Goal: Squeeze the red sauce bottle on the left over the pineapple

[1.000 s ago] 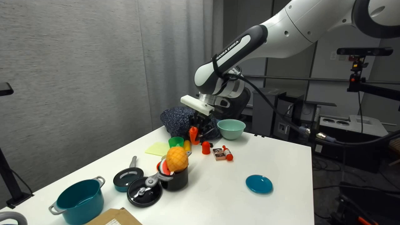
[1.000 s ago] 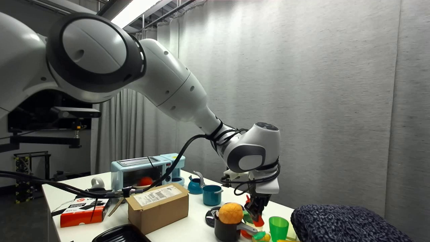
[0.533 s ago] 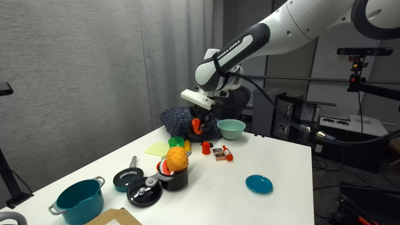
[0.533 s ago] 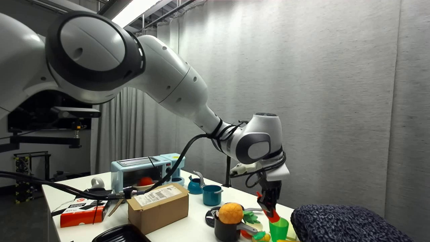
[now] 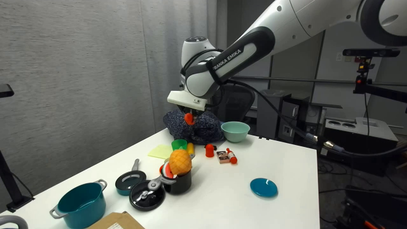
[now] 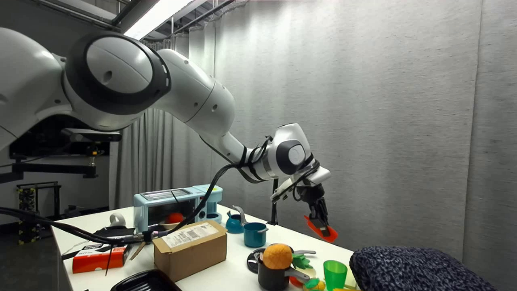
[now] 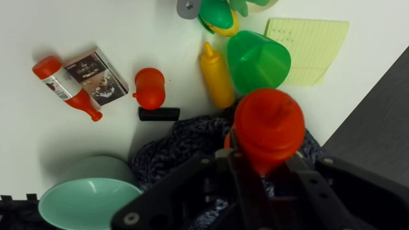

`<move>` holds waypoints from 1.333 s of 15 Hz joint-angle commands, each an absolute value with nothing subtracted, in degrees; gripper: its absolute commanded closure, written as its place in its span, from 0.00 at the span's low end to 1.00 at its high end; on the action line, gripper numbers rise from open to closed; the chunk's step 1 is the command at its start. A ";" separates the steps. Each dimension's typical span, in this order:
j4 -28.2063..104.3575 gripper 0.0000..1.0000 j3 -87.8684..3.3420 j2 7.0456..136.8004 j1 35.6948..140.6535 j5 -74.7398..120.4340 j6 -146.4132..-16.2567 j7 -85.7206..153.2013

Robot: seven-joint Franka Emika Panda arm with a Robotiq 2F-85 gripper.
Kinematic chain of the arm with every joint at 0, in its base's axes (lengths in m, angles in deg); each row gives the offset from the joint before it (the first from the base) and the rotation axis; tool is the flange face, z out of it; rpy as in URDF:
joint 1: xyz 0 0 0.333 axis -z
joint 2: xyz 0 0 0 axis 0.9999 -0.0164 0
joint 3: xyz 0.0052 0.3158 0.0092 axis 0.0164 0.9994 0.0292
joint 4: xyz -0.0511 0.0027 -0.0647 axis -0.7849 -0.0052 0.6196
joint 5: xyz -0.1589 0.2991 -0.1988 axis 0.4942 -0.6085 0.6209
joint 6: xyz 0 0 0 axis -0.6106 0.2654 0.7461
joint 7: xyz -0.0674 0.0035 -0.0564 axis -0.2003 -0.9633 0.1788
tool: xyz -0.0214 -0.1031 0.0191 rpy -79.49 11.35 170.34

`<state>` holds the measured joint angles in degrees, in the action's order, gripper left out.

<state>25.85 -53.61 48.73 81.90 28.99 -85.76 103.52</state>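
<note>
The red sauce bottle [image 7: 270, 123] is held between the fingers of my gripper [image 7: 262, 155], raised above the table. In the wrist view its wide round base faces the camera. In both exterior views the bottle [image 5: 189, 118] is tilted in the gripper; its narrow end points up and left in an exterior view [image 6: 311, 224]. The pineapple [image 5: 180, 162] is yellow-orange and sits in a black pot [image 5: 179, 184]; it also shows in an exterior view [image 6: 278, 256], left of and lower than the gripper. The pineapple is not in the wrist view.
A dark knitted cushion [image 5: 203, 128] lies under the gripper, near a teal bowl [image 5: 235, 131], green cup [image 7: 255, 60] and yellow bottle [image 7: 217, 78]. A red cup-like piece [image 7: 150, 88], chocolate box [image 7: 97, 76] and red-and-white bottle [image 7: 65, 83] lie nearby. A cardboard box [image 6: 194, 250] stands farther off.
My gripper has lifted the red sauce bottle higher above the table. The wrist has tilted, and the bottle lies flatter than before.
</note>
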 commanded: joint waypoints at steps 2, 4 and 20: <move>21.96 0.96 -57.08 45.90 75.83 40.86 -87.11 105.92; 21.77 0.96 -58.64 45.35 73.64 46.48 -88.27 107.38; 23.47 0.83 -55.87 43.85 73.28 89.35 -92.74 124.37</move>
